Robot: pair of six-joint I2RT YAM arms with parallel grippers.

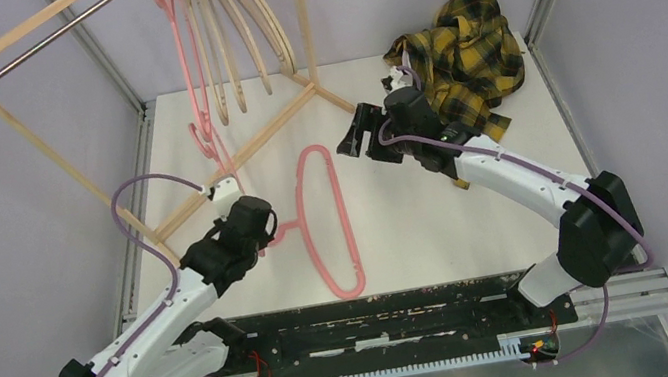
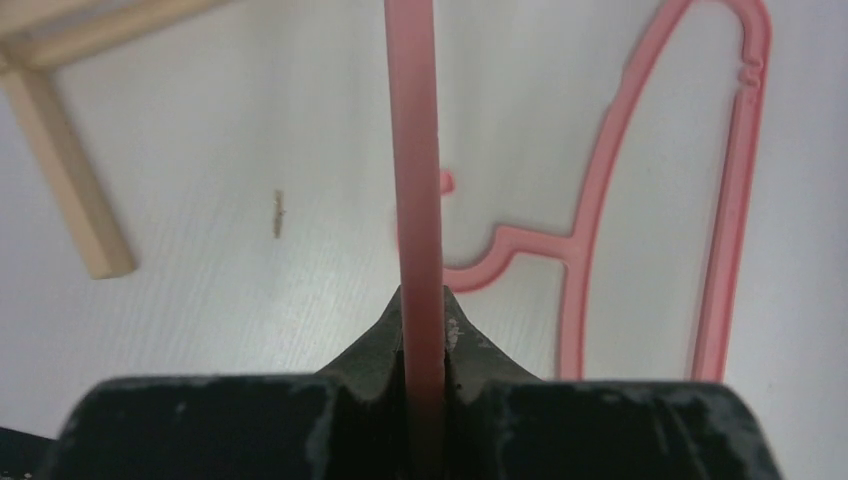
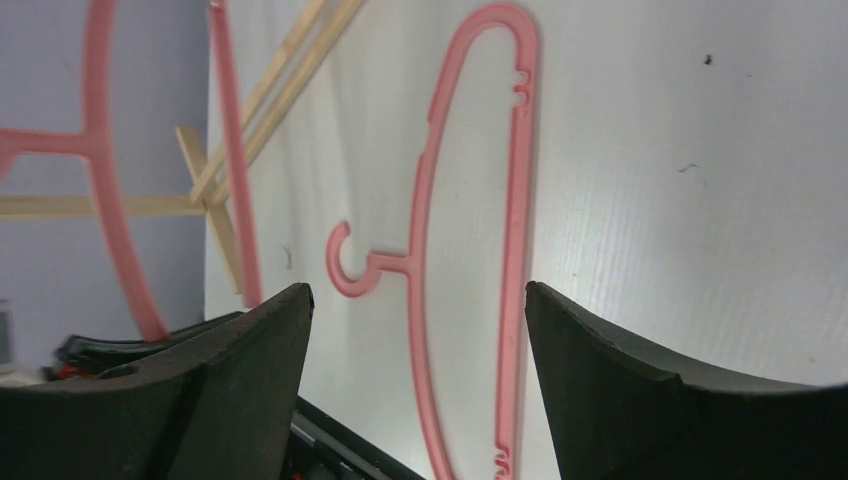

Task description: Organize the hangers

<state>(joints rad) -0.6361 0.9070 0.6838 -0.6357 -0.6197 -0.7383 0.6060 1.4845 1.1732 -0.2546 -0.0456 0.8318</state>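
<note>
My left gripper [image 1: 235, 196] is shut on the thin bar of a pink hanger [image 2: 415, 150]. That hanger rises toward the rack's rail [image 1: 189, 80] and also shows in the right wrist view [image 3: 105, 190]. A second pink hanger [image 1: 345, 217] lies flat on the white table, right of the left gripper; it shows in the left wrist view [image 2: 735, 220] and the right wrist view [image 3: 518, 200]. Several beige hangers [image 1: 222, 85] hang on the rail. My right gripper [image 1: 357, 134] is open and empty above the table, beyond the flat hanger's far end [image 3: 415, 290].
The wooden rack [image 1: 28, 136] with its metal rail [image 1: 44, 42] stands at the back left; its base bars run across the table, one leg [image 2: 70, 170] close to the left gripper. A yellow plaid shirt [image 1: 465, 51] lies crumpled at the back right, behind the right arm.
</note>
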